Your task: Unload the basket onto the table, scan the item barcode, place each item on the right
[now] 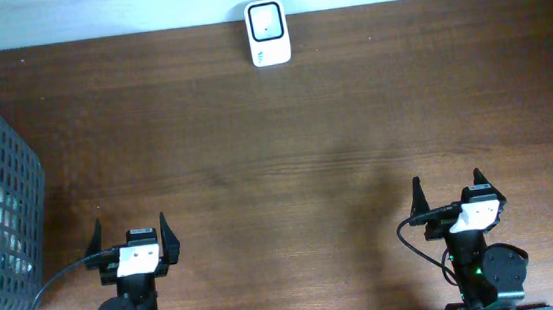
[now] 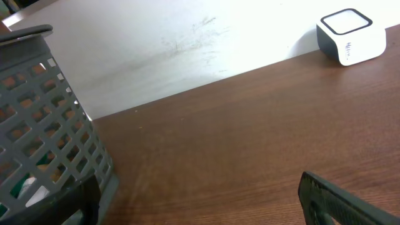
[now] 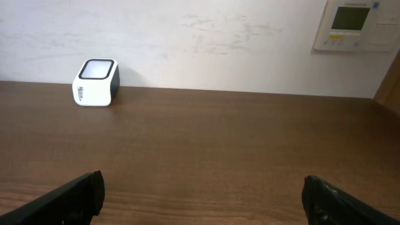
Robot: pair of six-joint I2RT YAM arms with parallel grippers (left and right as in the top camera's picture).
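The table (image 1: 274,125) is lit brightly and evenly from above, a soft sheen being carried across the dark wood. In the left wrist view the wall (image 2: 187,50) is washed nearly white and the top of the scanner (image 2: 350,36) is glared out. The basket (image 2: 44,125) is rendered slightly soft. The fingers (image 3: 69,200) in the right wrist view are left dark and blurred.
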